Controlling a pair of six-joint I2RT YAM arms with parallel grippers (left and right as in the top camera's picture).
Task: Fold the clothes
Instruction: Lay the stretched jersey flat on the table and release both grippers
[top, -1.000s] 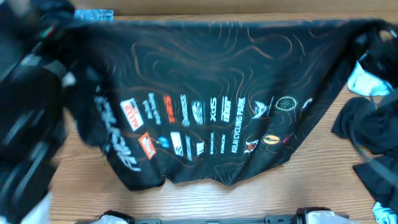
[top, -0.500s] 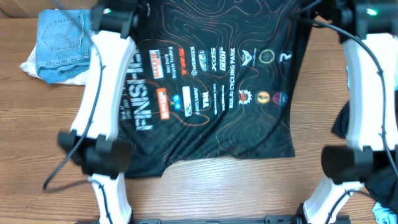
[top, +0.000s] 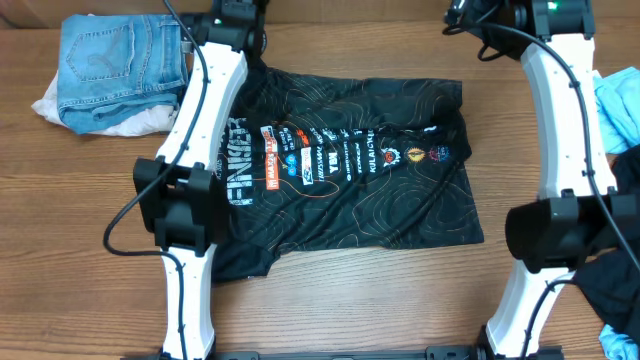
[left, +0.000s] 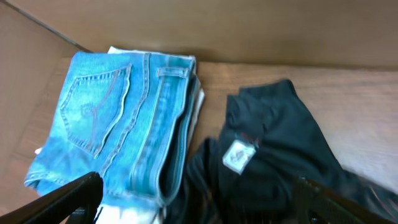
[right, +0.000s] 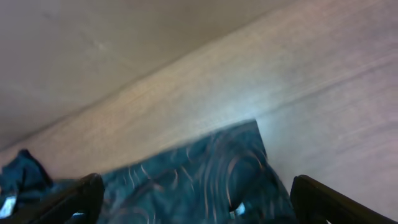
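While left pincer (left: 200, 202) & right pincer (right: 199, 200) gape empty, jersey (top: 380, 200) lies spread on table (top: 400, 300) nr folded jeans (top: 110, 60).

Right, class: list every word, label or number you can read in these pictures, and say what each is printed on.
"FINI…": large white letters on the black jersey; the ending is unclear.
Small logos across the jersey: too small to read.
White tag on the black fabric: blurred.
Jeans: no text visible.

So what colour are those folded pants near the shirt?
Light blue. The jeans show best in the left wrist view.
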